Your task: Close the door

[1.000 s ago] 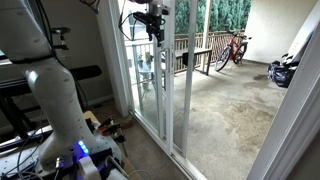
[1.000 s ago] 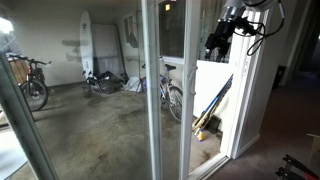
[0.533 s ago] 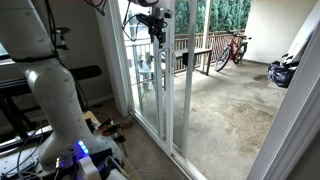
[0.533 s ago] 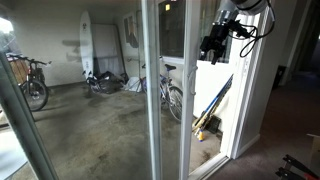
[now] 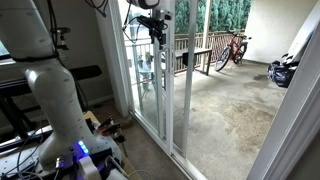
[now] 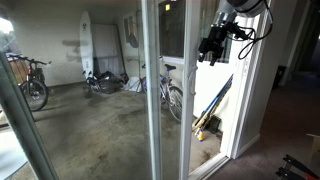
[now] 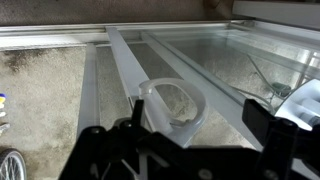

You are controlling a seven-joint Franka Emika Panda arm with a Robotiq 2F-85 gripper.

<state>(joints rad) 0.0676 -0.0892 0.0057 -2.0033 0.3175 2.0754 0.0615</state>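
The hand (image 7: 190,140) is spread wide. In the wrist view its two dark fingers (image 7: 100,155) stand on either side of the pale, translucent loop-shaped pull handle (image 7: 172,100). Contact with the handle cannot be confirmed. This straddling placement appears intended to let one finger bear sideways against the loop, so no clamping is needed.

The handle sits on the narrow white stile of the tall sliding glass door (image 5: 168,100). The hand (image 5: 152,28) is held high on that stile in both exterior views, at the door's leading edge.

The door is open. Its leading edge stands well apart from the wide white door jamb (image 5: 285,125), with the grey concrete patio floor (image 5: 230,100) visible between them.

Judgement: closing has not begun. The next move calls for bringing the fingers down to the handle.
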